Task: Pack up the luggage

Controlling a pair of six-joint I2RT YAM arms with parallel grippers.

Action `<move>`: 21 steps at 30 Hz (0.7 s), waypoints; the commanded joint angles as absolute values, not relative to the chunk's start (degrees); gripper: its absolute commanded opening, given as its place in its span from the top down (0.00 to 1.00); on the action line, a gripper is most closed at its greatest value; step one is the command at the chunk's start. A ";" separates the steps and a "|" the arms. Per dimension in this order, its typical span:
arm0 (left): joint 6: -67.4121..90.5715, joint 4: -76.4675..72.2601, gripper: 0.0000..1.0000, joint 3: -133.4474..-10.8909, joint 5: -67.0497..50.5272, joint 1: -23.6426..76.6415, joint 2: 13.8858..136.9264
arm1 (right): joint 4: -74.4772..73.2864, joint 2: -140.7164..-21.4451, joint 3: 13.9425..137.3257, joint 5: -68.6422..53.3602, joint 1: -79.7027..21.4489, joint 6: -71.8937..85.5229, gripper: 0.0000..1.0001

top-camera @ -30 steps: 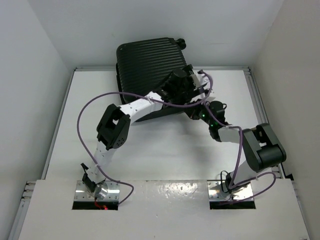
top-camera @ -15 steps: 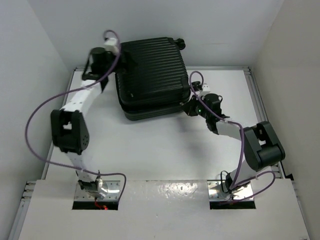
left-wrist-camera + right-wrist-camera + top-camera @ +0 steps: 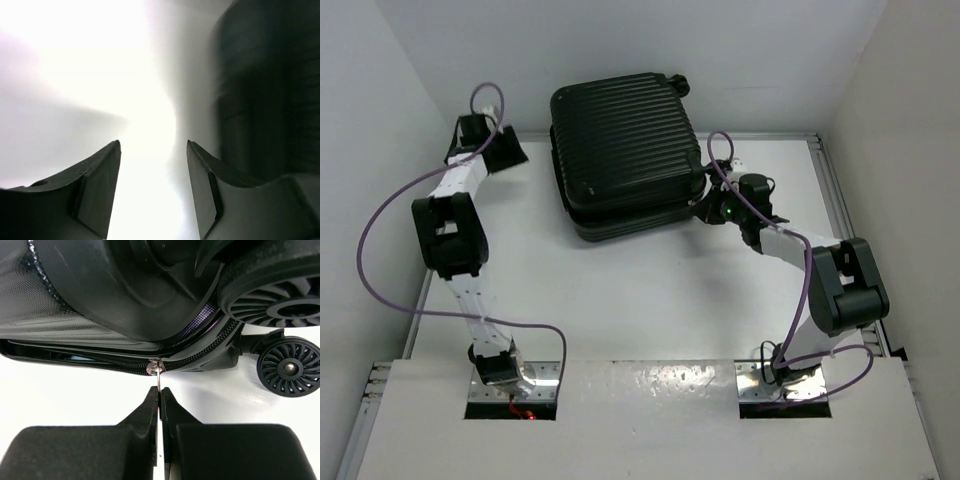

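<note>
The luggage (image 3: 625,150) is a large black ribbed suitcase lying flat and closed at the back of the table. In the right wrist view its zipper line (image 3: 100,362) runs along the seam, with a silver zipper pull (image 3: 158,374) near the wheeled corner. My right gripper (image 3: 160,389) is shut on that pull, at the suitcase's front right corner (image 3: 705,208). My left gripper (image 3: 510,153) hovers to the left of the suitcase, apart from it. Its jaws (image 3: 154,145) are open with nothing between them, and the dark shell (image 3: 270,90) shows at the right of that view.
Two small black wheels (image 3: 287,367) (image 3: 280,295) sit right of the held pull. White walls (image 3: 380,110) enclose the table on the left, back and right. A raised rail (image 3: 835,190) lines the right table edge. Purple cables (image 3: 380,250) loop off both arms.
My left arm has swung from over the suitcase's right side across to the far left of the table. The right gripper has stayed at the front right corner, shifted slightly.
</note>
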State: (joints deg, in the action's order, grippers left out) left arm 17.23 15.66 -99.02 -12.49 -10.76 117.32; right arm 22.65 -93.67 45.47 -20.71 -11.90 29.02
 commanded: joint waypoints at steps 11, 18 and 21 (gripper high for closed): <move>27.86 15.56 0.38 -96.77 -23.28 -8.96 121.11 | 22.50 -94.66 51.24 -19.86 -10.63 27.43 1.00; 29.79 15.03 0.36 -100.54 -24.52 -7.39 123.22 | 21.53 -95.01 51.86 -20.22 -10.63 27.51 1.00; 29.79 14.41 0.36 -101.07 -24.52 -6.86 123.22 | 21.18 -95.01 52.12 -20.39 -10.29 27.34 1.00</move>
State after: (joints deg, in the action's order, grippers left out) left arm 27.94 16.97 -98.32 -22.50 -8.12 125.03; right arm 17.45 -94.56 48.64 -22.72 -11.29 28.42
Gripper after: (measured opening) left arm 0.634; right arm 0.003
